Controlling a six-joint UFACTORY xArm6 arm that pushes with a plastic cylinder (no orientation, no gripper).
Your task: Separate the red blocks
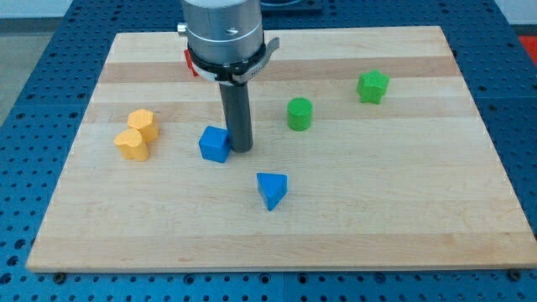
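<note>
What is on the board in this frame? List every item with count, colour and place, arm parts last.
wooden board: one, pale wood, on a blue perforated bench.
yellow blocks: two, touching, at the view's left.
blue cube: one, left of centre, right beside my tip.
blue triangular block: one, below centre.
green cylinder: one, right of centre.
green block: one, upper right, shape unclear.
red blocks: only a red sliver shows at the view's top, mostly hidden behind the arm; count cannot be told.
my tip: one dark rod, end at the blue cube's right side.
</note>
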